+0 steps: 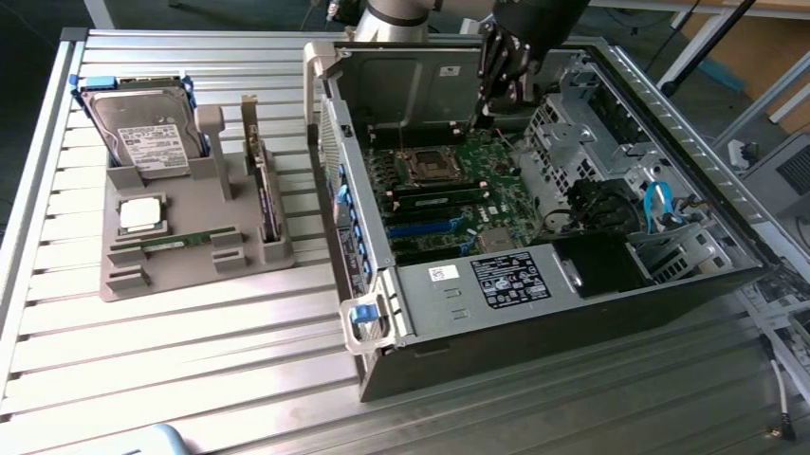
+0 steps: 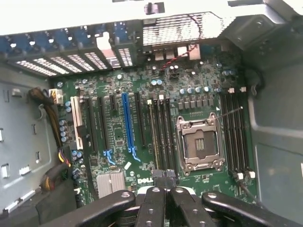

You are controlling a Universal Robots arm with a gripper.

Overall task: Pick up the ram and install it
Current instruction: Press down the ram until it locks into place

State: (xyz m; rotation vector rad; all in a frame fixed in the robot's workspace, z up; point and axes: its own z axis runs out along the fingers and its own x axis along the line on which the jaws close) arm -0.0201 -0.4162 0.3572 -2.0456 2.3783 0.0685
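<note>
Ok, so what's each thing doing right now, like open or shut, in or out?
computer case: lying flat, side open
gripper: shut, inside the case
processor socket: empty
ram: lying in the tray, not picked up
processor chip: lying in the tray
hard drive: propped up in the tray
expansion card: standing on edge in the tray

Gripper (image 2: 164,182) hanging closed over a green motherboard (image 2: 142,137), empty processor socket (image 2: 200,144) lying between dark memory slots (image 2: 234,132), blue expansion slot (image 2: 126,120) running alongside black ones.
</note>
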